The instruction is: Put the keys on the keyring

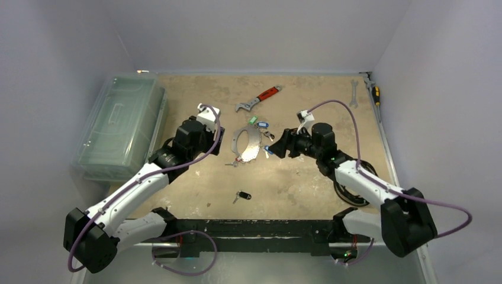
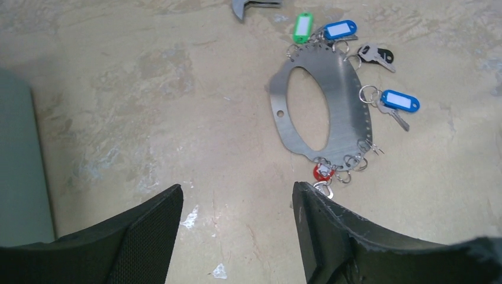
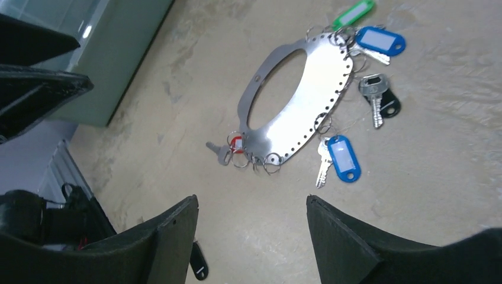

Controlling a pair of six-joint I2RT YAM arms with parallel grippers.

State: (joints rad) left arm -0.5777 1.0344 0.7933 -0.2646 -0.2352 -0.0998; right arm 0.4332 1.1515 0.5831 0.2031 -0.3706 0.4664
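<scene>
Near the centre of the table [image 1: 296, 177]: keyring [image 2: 346, 106] lies flat, tagged keys [image 2: 399, 102] hooked round its edge.
Toward the near edge: one black-headed key [image 1: 243, 196] lies loose, well apart from the ring.
Left gripper [image 2: 237, 196]: spread wide, empty.
Right gripper [image 3: 251, 204]: likewise wide, empty (both hover beside the ring).
Risk: the thin, flat key may slip from a pinch, and nudging the ring could tangle the hung keys.
</scene>
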